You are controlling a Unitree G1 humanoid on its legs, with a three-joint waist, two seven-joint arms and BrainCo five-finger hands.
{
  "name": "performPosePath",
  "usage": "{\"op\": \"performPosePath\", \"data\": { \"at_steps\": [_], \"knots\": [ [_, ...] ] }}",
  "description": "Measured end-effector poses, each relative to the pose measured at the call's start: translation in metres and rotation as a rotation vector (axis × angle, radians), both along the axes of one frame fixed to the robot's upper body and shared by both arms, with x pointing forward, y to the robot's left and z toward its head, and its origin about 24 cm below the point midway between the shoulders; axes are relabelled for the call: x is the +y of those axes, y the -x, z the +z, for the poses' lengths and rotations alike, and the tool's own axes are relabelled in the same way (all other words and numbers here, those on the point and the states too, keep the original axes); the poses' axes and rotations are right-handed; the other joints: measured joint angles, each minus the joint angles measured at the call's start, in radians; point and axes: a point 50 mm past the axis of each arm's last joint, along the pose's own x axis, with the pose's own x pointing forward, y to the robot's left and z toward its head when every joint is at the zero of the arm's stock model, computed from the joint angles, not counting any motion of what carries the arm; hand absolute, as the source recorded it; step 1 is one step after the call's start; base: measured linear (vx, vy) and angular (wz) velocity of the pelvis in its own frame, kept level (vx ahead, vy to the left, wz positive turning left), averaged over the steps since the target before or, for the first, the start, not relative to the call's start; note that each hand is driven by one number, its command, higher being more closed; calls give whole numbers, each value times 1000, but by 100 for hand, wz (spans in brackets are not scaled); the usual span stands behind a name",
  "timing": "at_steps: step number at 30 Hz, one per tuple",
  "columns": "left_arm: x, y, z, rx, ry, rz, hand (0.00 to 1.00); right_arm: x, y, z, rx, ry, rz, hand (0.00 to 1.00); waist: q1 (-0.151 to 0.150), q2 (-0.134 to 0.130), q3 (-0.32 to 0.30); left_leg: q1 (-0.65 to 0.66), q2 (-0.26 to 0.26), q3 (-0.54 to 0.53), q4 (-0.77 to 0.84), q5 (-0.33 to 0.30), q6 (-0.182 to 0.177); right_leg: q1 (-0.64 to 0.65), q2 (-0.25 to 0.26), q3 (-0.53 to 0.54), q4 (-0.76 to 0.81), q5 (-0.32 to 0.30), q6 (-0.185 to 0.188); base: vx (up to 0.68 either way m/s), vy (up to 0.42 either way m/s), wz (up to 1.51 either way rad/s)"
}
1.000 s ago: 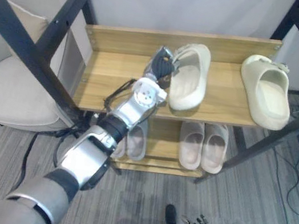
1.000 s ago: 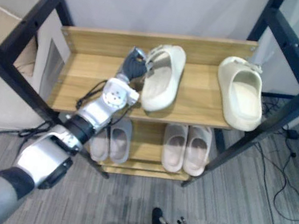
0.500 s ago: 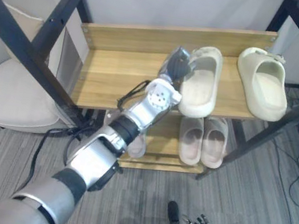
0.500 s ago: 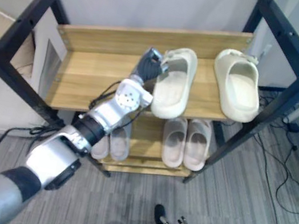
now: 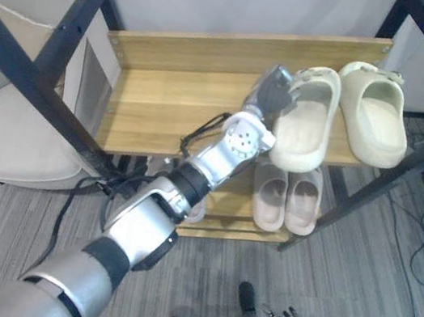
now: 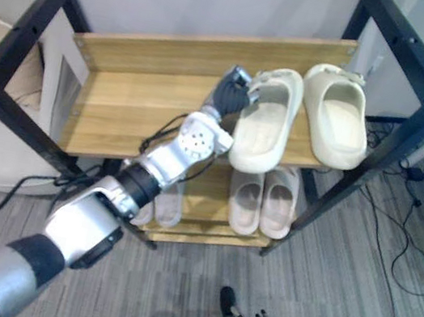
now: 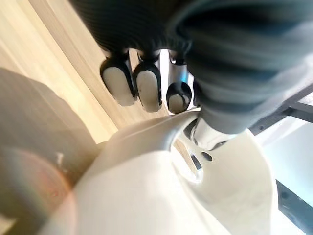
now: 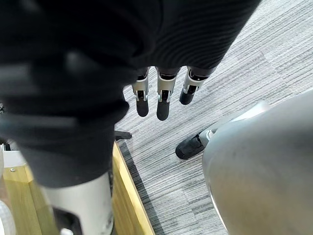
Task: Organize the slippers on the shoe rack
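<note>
Pairing step, by my judgement: left hand (image 5: 271, 95) pinches the cream slipper (image 5: 303, 133) by its rim, with its mate (image 5: 374, 125) just beyond the hand. Next, set them parallel, then let go.

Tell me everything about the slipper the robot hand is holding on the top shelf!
The cream slipper looks like smooth, soft foam, with a thick band over the toes and an open heel. It lies sole down on the wooden top shelf, band toward the back, heel end seemingly poking slightly past the front edge. The left robot hand has curled fingers on its side near the band. A matching slipper lies close beside it.
</note>
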Motion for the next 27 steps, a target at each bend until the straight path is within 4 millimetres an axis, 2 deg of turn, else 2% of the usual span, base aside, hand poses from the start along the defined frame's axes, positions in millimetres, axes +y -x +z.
{"op": "performPosePath", "data": {
  "at_steps": [7, 15, 22, 27],
  "knots": [
    [-3, 1, 1, 12, 21, -11, 0, -6, 5, 0, 2, -4, -66, 0, 0, 14, -10, -1, -1, 7, -2, 0, 0, -4, 0, 5, 0, 2, 2, -1, -12, -2],
    [-13, 5, 2, 18, 43, -36, 0, -6, 6, -1, 3, -7, -80, 0, 0, 15, -10, 5, -1, 15, -7, 0, 0, -4, 0, 8, 0, 4, 4, 6, -16, -1],
    [-11, 4, 4, 19, 54, -30, 0, -6, 9, -2, 6, -12, -105, 0, 0, 14, -11, 6, -1, 14, -8, 0, 0, -4, 0, 7, 0, 4, 4, 4, -9, 0],
    [-7, 1, -2, 48, 51, -10, 0, -5, 10, -2, 11, -11, -102, 0, 0, 13, -19, 6, -1, 12, -9, 0, 0, -4, 0, 5, 0, 4, 4, 0, 0, 0]
  ]
}}
